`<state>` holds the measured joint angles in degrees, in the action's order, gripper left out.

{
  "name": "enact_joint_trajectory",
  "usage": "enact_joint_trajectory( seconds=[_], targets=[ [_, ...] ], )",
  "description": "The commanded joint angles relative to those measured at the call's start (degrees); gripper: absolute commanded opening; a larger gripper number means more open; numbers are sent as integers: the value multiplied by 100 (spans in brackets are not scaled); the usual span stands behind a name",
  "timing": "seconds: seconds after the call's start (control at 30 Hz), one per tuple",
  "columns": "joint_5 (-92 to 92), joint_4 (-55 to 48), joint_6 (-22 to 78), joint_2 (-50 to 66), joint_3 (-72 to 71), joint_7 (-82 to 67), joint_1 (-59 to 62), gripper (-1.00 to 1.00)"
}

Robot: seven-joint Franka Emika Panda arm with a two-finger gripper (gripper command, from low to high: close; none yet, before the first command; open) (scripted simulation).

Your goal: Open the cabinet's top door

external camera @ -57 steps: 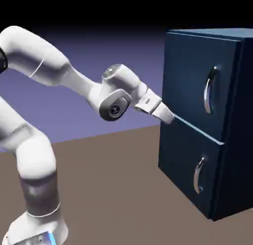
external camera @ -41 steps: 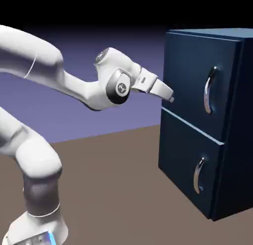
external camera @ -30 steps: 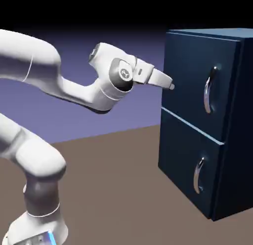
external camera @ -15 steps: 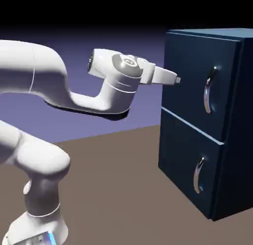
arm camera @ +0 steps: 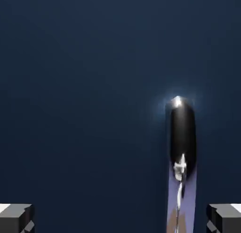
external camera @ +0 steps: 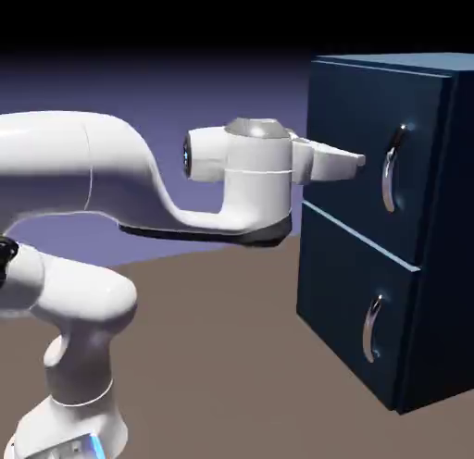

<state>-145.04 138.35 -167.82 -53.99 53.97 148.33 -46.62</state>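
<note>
Near the closed top door point(external camera: 356, 124), at right, the pincer point(arm camera: 120, 219) is approaching its upright silver handle point(external camera: 390, 170), fingers spread wide and holding nothing (the bar is showing between them, off-centre). Grasping seems next, after centring; the arm is reaching farther right than before.

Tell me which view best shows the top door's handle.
The exterior view: the silver handle shows whole there, top to bottom. The hand view shows it large but runs off the bottom edge, right of middle.
</note>
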Motion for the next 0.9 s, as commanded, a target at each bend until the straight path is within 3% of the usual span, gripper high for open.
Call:
enact_joint_trajectory(
  seconds=[0.0,0.23,0.43,0.47,0.87],
  targets=[
    [-250,-39,11,-37,93,182,-79,0],
    [-1981,-309,85,-291,737,1446,-628,0],
    [-2097,-1045,258,54,1335,1517,-1652,0],
    [-2097,-1045,258,54,1335,1517,-1653,-100],
    [-979,555,1301,383,-523,1766,631,-100]
  ],
)
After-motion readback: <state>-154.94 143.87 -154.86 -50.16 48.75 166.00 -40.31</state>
